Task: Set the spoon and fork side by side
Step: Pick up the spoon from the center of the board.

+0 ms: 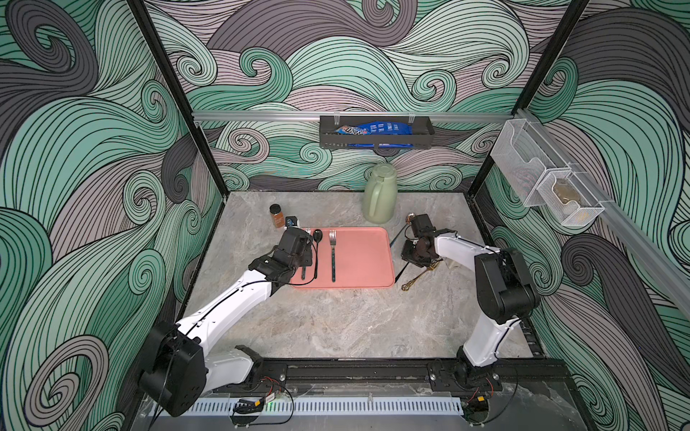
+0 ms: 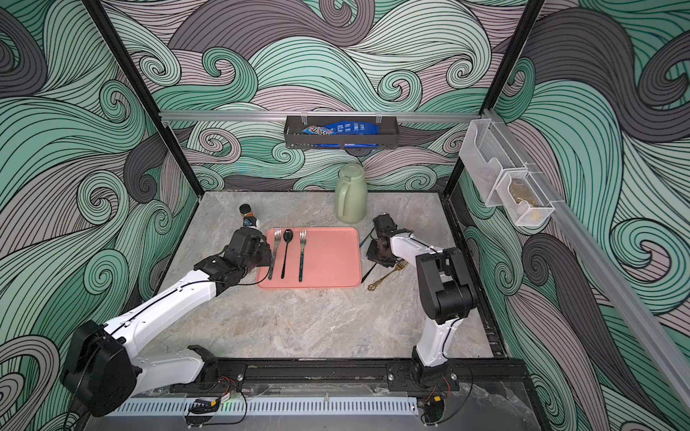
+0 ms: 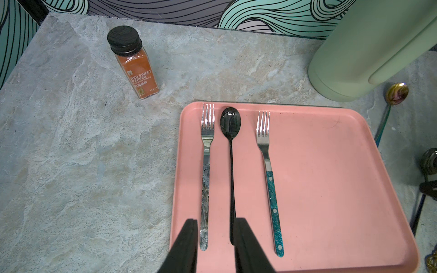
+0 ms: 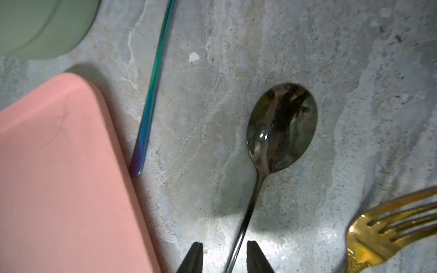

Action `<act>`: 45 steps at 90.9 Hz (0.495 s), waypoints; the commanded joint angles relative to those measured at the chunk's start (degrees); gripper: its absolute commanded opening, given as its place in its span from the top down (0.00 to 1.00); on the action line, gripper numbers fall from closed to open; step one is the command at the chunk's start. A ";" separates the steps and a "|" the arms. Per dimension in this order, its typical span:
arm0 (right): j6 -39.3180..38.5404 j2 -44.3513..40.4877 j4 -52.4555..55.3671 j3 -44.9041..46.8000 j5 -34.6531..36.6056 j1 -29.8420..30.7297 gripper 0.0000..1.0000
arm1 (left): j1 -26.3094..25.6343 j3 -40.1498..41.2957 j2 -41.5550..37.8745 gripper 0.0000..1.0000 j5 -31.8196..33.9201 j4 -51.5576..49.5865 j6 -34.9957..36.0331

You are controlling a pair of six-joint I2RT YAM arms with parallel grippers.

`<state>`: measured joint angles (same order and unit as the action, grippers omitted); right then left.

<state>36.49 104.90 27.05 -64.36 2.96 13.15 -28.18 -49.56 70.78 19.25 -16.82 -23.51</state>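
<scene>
Currently, the pink tray (image 1: 366, 261) on the table (image 1: 336, 324) carries three pieces lying parallel, heads toward the back wall. They are a grey-handled fork (image 3: 205, 177) by the tray's left rim, a black spoon (image 3: 231, 165) just beside it, and a teal-handled fork (image 3: 269, 179) a little further right, apart from the spoon.

The left gripper (image 3: 214, 221) is over the near ends of the first two. Its fingers (image 3: 189, 245) stand apart, with the grey-handled fork's handle end and the black spoon's handle both well below them. Neither is clamped. The right-hand finger does not touch the spoon handle.

The right gripper (image 4: 224, 243) is off the tray's right edge, low over the table. Its fingers are parted around the handle of a dark spoon (image 4: 281, 127), with clear space on either side, so nothing is held. That spoon lies flat on the table between the tray and a gold fork (image 4: 387, 227).

A rainbow spoon (image 3: 397, 93) lies along the tray's right edge, its handle tip at the rim. A green jug (image 1: 381, 194) and a spice bottle (image 3: 137, 66) stand behind the tray.
</scene>
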 commanded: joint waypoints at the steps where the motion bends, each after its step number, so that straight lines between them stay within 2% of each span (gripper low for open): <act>1: -0.62 1.27 -0.77 0.64 -0.24 -0.32 0.67 | 0.32 -0.20 0.41 0.70 -0.30 0.10 0.70; 14: -1.05 2.17 -0.35 0.64 0.11 -0.34 0.72 | 0.38 -0.22 0.49 0.70 -0.37 0.09 0.65; 21: -1.29 2.47 0.29 0.56 0.64 -0.32 0.83 | 0.32 -0.19 0.57 0.70 -0.35 0.08 0.72; 45: -1.83 0.17 3.53 -2.01 1.78 -0.69 0.91 | 0.37 -0.11 -0.02 0.70 -0.36 -0.03 0.64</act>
<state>35.16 106.15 27.51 -64.42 3.38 13.10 -28.18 -49.56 70.78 19.05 -16.82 -23.49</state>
